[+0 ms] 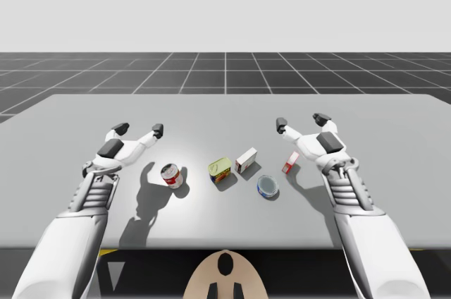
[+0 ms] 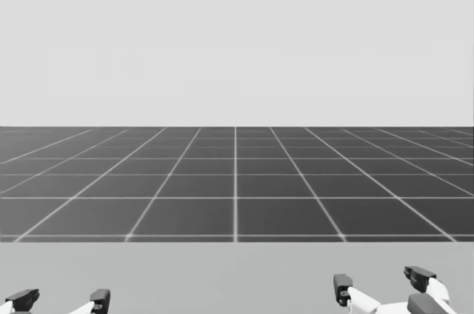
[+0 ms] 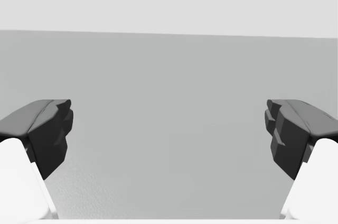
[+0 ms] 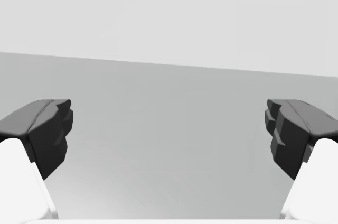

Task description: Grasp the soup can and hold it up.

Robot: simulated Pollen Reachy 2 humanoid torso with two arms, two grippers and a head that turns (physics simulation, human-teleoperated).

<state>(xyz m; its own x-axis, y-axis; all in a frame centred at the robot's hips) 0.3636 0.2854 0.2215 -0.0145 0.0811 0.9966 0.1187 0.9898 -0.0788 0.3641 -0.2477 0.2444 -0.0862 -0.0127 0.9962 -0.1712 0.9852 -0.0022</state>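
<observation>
The soup can point(image 1: 172, 175), red and white, stands upright on the grey table point(image 1: 225, 112) left of the middle. My left gripper point(image 1: 139, 130) hovers open beyond and to the left of the can, apart from it. On the right side my right gripper point(image 1: 301, 122) is open too, far from the can. In the head view the left gripper point(image 2: 63, 299) and right gripper point(image 2: 381, 278) show at the lower edge. In the left wrist view the gripper point(image 3: 169, 129) holds nothing between its dark fingers, and the right gripper point(image 4: 169, 129) in its own view likewise.
A yellow-green can point(image 1: 220, 169), a white and red box point(image 1: 246, 161), a flat blue tin point(image 1: 267, 186) and a small red box point(image 1: 290, 163) lie right of the soup can. The small red box sits just left of my right wrist.
</observation>
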